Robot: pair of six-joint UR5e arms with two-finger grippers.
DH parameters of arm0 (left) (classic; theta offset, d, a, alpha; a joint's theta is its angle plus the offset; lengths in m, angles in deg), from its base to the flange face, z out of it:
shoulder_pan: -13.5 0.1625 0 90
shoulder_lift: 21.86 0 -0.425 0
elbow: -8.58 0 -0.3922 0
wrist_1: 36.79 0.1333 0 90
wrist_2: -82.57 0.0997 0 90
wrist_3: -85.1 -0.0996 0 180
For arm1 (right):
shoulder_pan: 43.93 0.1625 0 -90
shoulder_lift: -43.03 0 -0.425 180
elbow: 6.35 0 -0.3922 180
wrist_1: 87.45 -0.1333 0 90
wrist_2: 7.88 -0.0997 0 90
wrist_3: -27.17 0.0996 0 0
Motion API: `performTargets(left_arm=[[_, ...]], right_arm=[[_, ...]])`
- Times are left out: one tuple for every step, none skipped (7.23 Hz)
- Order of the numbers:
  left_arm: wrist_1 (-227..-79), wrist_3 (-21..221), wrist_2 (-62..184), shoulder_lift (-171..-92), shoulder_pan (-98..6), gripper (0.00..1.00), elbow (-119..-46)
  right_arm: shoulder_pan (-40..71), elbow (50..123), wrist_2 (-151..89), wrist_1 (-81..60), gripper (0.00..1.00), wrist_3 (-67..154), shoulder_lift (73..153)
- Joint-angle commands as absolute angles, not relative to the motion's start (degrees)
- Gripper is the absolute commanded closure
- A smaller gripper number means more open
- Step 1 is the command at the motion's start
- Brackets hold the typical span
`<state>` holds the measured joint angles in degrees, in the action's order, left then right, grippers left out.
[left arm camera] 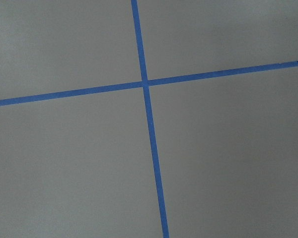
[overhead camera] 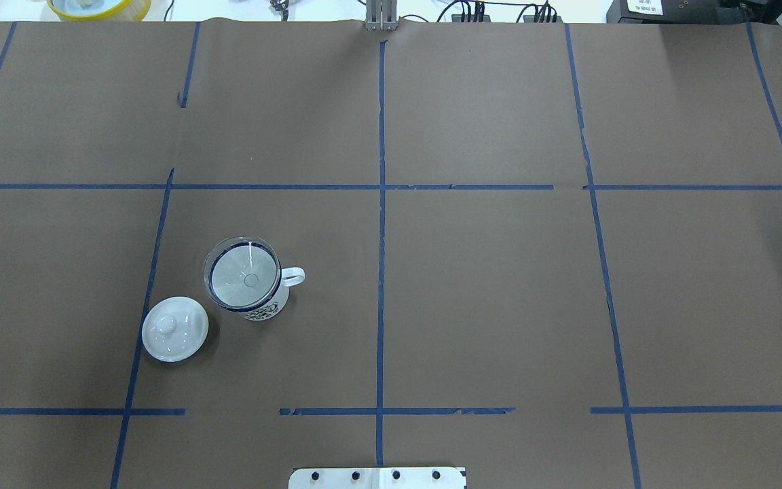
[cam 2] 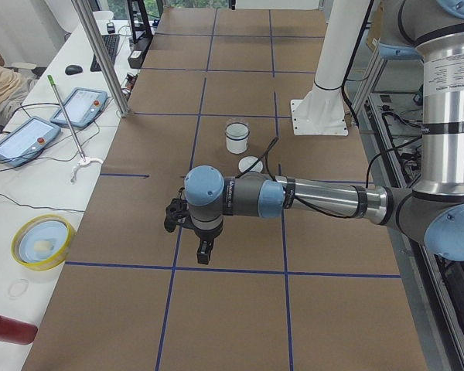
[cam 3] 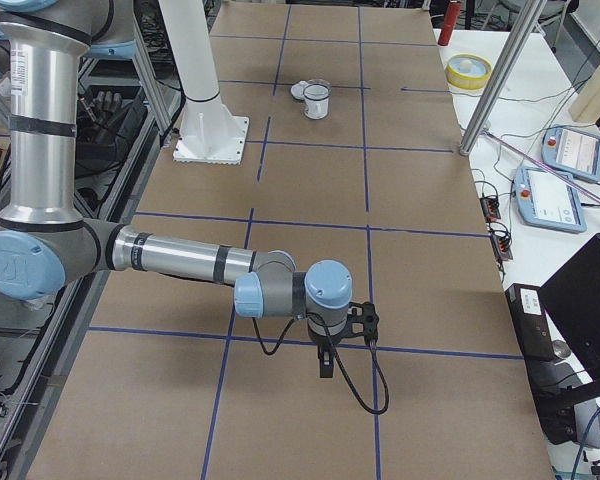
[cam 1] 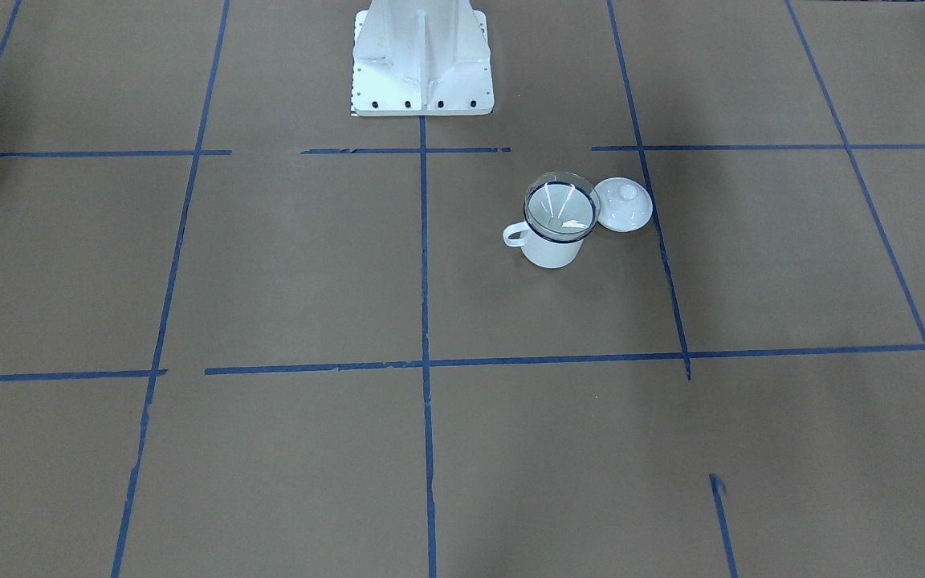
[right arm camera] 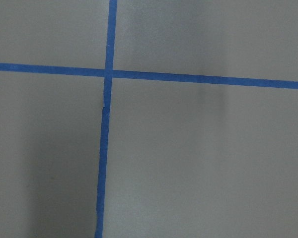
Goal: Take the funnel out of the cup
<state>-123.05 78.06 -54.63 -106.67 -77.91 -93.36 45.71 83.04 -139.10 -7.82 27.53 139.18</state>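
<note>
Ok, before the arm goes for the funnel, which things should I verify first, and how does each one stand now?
1. Funnel sits in the mouth of the cup: ok.
2. Cup stands upright: ok.
3. Lid lies beside the cup, not on the funnel: ok.
4. Left gripper close to the funnel: not ok, it hangs far from it.
5. Left gripper open: cannot tell.
6. Right gripper out of the way: ok, it is far from the cup.

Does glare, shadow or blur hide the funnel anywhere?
Overhead exterior: sharp, the funnel shows one thin white glint. Exterior front-facing: soft shadows across the table, none over the cup. Side views: funnel small and faint. Wrist views: only tape lines.
</note>
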Motion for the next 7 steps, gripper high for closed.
performTargets(left_arm=[[-123.01, 77.98, -54.46, -107.29, -77.91, 0.00, -93.63], [-123.01, 78.07, -54.54, -107.38, -77.91, 0.00, -93.55], [-123.36, 77.89, -54.63, -107.47, -77.73, 0.00, -93.63], [-126.40, 77.98, -55.24, -109.47, -77.04, 0.00, -93.90], [-129.48, 78.07, -55.25, -112.27, -76.25, 0.00, -94.33], [-134.91, 78.24, -54.38, -117.17, -75.72, 0.00, -92.86], [-139.14, 80.85, -53.32, -118.88, -75.71, 0.00, -92.84]], right_arm=[[45.71, 83.04, -139.10, -7.82, 0.00, 27.53, 139.18], [45.71, 83.04, -139.10, -7.82, 0.00, 27.53, 139.18], [45.71, 83.04, -139.10, -7.82, 0.00, 27.53, 139.18], [45.71, 83.04, -139.10, -7.82, 0.00, 27.53, 139.18], [45.71, 83.04, -139.10, -7.82, 0.00, 27.53, 139.18], [45.71, 83.04, -139.10, -7.82, 0.00, 27.53, 139.18], [45.71, 83.04, -139.10, -7.82, 0.00, 27.53, 139.18]])
